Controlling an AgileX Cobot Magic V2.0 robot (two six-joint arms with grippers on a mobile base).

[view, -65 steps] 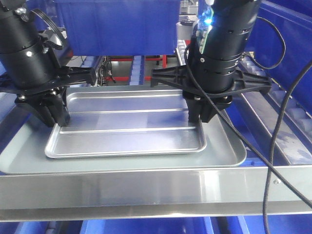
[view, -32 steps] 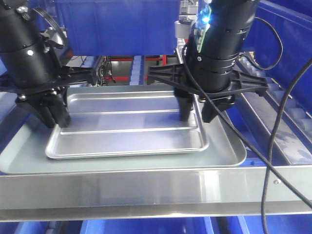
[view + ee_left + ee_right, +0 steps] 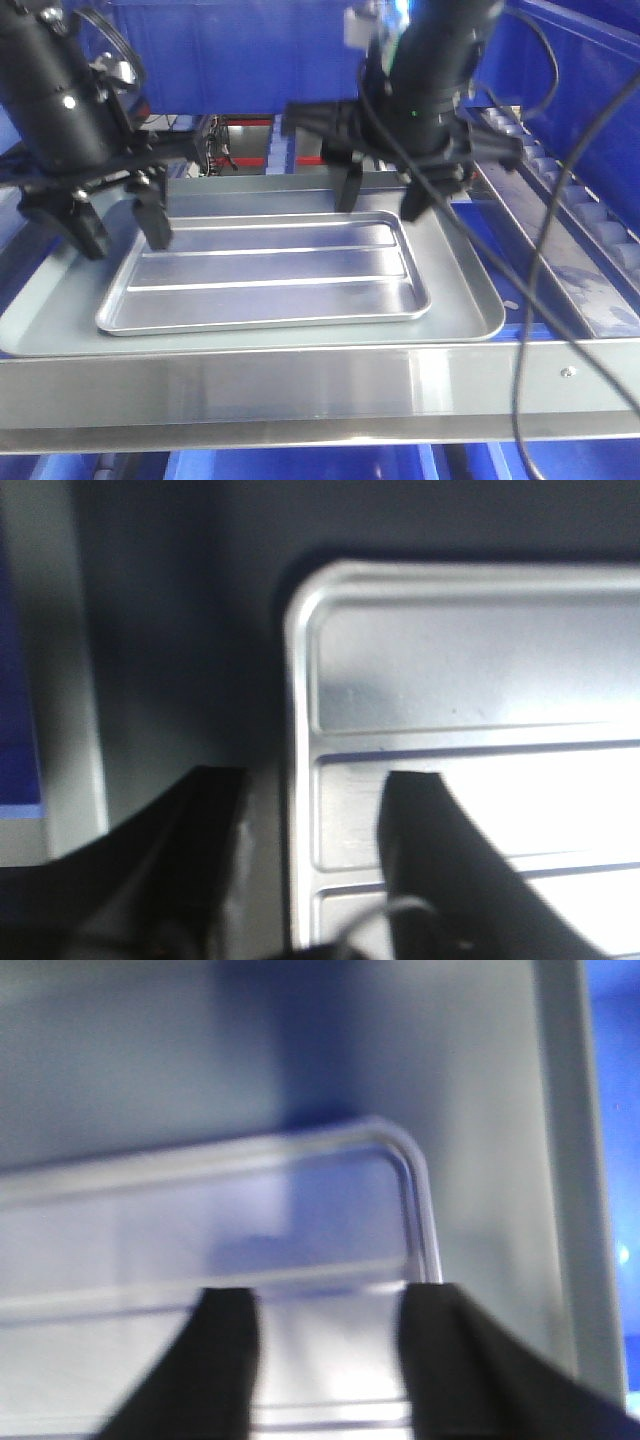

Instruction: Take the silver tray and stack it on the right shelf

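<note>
The silver tray lies flat inside a larger dull grey tray, its two ridges showing. My left gripper is open and hangs above the tray's left rim. In the left wrist view one finger is outside the rim and one is over the tray floor. My right gripper is open above the tray's far right corner. In the right wrist view its right finger stands over the rim of the tray. Neither gripper holds anything. The right shelf with its roller lanes runs along the right.
A broad stainless front bar crosses the foreground. A blue bin stands behind the trays. Black cables hang from the right arm over the grey tray's right side. Blue walls stand at the far right.
Both grippers were shut on the silver tray's side rims; they have opened, the right one first, and the right one has risen a little. The tray lies let go on the grey tray.
</note>
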